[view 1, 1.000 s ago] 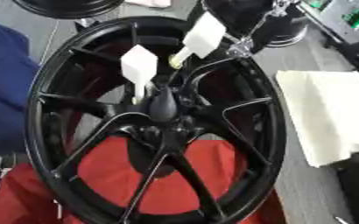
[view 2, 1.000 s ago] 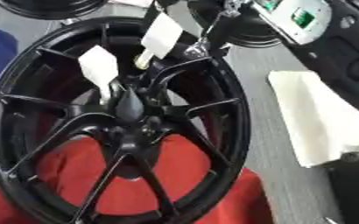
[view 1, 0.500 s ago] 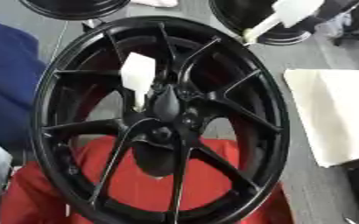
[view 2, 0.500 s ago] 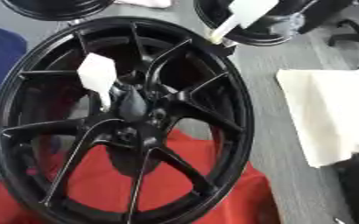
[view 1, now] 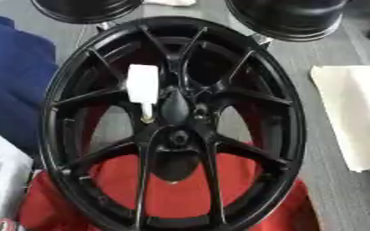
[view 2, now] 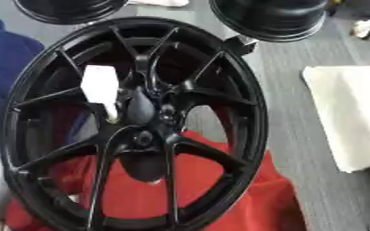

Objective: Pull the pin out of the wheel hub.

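One white pin [view 1: 143,85] stands in the black wheel hub [view 1: 175,107], just left of its centre, above a red cloth [view 1: 180,194]. We see neither of our hands, so we cannot tell their state.

A workshop, apparently: a black wheel hub [view 1: 172,122] lies on a red cloth [view 1: 180,194] over grey flooring [view 2: 298,180], two more black rims [view 1: 287,16] behind.
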### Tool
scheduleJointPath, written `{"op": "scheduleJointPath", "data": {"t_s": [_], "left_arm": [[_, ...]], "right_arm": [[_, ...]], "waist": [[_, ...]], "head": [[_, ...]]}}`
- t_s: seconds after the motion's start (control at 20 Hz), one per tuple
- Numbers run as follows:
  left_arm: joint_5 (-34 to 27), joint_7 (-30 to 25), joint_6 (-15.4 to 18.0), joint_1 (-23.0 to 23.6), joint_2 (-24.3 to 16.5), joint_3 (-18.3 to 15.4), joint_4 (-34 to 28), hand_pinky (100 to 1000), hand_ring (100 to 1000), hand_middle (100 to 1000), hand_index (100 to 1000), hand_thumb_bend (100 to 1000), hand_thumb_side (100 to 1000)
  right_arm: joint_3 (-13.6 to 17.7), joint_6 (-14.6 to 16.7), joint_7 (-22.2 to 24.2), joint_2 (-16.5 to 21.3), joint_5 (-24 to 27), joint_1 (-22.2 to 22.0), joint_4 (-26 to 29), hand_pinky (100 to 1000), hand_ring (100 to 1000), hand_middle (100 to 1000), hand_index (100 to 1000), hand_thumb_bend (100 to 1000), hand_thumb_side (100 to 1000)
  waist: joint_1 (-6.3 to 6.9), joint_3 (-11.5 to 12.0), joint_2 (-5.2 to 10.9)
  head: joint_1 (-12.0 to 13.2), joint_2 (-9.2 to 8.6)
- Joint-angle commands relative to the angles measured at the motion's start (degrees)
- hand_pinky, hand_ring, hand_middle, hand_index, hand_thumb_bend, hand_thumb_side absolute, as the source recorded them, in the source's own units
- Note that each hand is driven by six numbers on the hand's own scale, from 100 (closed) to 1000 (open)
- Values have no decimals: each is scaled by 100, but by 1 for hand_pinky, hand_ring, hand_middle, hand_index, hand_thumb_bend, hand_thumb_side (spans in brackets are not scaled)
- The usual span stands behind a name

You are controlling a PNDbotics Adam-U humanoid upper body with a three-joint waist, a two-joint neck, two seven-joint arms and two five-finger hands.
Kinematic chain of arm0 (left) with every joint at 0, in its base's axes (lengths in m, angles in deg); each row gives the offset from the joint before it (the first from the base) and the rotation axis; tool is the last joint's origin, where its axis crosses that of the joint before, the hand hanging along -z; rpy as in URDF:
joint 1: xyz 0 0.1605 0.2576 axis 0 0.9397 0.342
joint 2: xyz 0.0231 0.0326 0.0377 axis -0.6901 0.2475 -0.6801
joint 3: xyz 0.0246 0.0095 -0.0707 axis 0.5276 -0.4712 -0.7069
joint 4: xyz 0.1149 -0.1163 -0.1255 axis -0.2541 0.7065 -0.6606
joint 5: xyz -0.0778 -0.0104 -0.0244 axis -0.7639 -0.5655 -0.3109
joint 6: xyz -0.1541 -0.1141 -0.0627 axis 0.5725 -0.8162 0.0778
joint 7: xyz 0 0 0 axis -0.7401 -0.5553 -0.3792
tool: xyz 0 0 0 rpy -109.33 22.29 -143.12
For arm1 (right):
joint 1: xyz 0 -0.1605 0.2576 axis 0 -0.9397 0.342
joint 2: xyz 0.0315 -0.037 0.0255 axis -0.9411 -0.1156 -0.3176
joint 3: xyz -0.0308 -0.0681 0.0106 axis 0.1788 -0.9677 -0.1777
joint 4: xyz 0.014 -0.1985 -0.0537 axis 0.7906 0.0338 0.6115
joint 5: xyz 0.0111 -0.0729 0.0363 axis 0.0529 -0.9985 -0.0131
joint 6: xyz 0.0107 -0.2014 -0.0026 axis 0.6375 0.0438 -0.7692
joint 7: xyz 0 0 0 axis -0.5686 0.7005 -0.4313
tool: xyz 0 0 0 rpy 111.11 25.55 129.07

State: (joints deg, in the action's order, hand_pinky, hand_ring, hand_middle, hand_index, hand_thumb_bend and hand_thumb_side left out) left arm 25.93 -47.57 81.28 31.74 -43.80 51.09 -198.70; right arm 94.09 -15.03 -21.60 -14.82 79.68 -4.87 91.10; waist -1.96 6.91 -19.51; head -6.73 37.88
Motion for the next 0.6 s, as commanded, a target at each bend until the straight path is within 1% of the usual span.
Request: {"op": "scheduleJointPath", "data": {"t_s": [0.05,0.1,0.2,0.3,0.35,0.45,0.55,0.6], "left_arm": [[51,37,17,-24,-69,-65,-112,699,729,599,690,100,793],[52,40,18,-22,-70,-66,-112,699,729,599,690,100,798],[45,46,15,-22,-65,-65,-112,699,729,599,690,100,798],[39,45,9,-21,-62,-61,-112,699,729,599,690,100,796],[40,44,7,-19,-63,-60,-112,699,729,599,690,100,795],[42,44,8,-17,-65,-60,-112,699,730,600,691,100,795],[40,43,6,-21,-63,-56,-112,699,730,600,690,100,795],[40,39,5,-25,-62,-52,-112,699,730,600,691,100,796]], "right_arm": [[368,-323,-335,-65,-1052,-247,-68,864,872,820,876,123,100],[417,-468,-358,-107,-1309,-319,-113,870,880,814,907,102,166],[485,-770,-375,-166,-1720,-393,-199,875,891,849,942,100,284],[516,-868,-428,-228,-1787,-387,-136,875,891,877,947,100,308],[532,-873,-476,-245,-1752,-371,-75,874,889,878,944,100,289],[547,-818,-622,-271,-1613,-331,68,867,875,859,931,100,192],[552,-753,-942,-312,-1315,-266,252,845,826,808,896,100,198],[537,-780,-1167,-326,-1135,-239,345,836,804,780,871,100,207]], "waist": [[10,-25,82],[16,-34,84],[25,-41,93],[32,-42,99],[34,-42,101],[29,-38,103],[18,-28,98],[12,-20,94]], "head": [[58,-53],[78,-52],[89,-53],[91,-49],[86,-40],[71,-28],[70,-32],[70,-36]]}}
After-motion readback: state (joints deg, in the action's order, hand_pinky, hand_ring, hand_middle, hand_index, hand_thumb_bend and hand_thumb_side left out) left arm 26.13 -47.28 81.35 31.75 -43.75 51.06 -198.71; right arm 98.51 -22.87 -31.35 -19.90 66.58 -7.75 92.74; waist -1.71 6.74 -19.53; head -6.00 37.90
